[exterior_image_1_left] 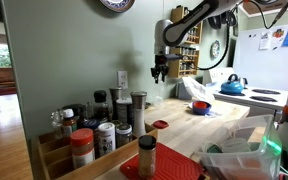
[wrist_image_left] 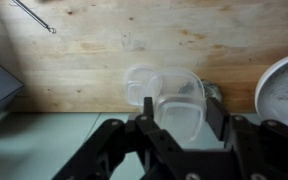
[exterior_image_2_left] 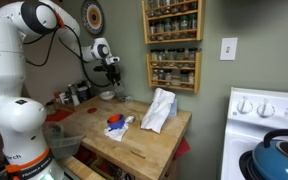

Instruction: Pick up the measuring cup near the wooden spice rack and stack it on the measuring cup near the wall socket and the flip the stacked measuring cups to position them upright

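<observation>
— Where is your cup?
— Your clear plastic measuring cup (wrist_image_left: 180, 98) shows between the fingers of your gripper (wrist_image_left: 180, 122). A second cup (wrist_image_left: 136, 85), just as see-through and rounded, overlaps it just behind, over the pale, grained wooden counter (wrist_image_left: 184, 40).
— Do you have it held?
— Your dark fingers (wrist_image_left: 144, 128) stand partly apart, close beside its thin walls; whether they press it, I cannot tell. In both exterior views your gripper (exterior_image_1_left: 160, 72) (exterior_image_2_left: 111, 72) hangs above the counter. A round, speckled white dish (wrist_image_left: 284, 95) lies nearby.

Wood table (exterior_image_2_left: 144, 140) w/ white cloth (exterior_image_2_left: 159, 110), blue-red bits (exterior_image_2_left: 116, 123), jars (exterior_image_1_left: 136, 108).
</observation>
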You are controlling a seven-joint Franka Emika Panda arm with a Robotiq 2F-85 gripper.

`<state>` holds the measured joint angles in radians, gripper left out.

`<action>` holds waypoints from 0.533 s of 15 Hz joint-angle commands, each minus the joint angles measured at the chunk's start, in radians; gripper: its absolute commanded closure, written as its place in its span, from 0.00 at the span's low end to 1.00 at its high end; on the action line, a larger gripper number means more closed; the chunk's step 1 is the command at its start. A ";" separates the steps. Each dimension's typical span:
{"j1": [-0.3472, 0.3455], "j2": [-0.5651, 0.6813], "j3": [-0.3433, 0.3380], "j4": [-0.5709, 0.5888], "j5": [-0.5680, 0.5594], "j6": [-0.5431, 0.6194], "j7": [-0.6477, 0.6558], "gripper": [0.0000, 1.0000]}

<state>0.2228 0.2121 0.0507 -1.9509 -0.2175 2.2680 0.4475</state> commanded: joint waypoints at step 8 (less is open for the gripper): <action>-0.030 0.085 -0.014 0.056 -0.031 0.037 -0.036 0.70</action>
<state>0.2108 0.2394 0.0422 -1.9339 -0.2326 2.2808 0.4465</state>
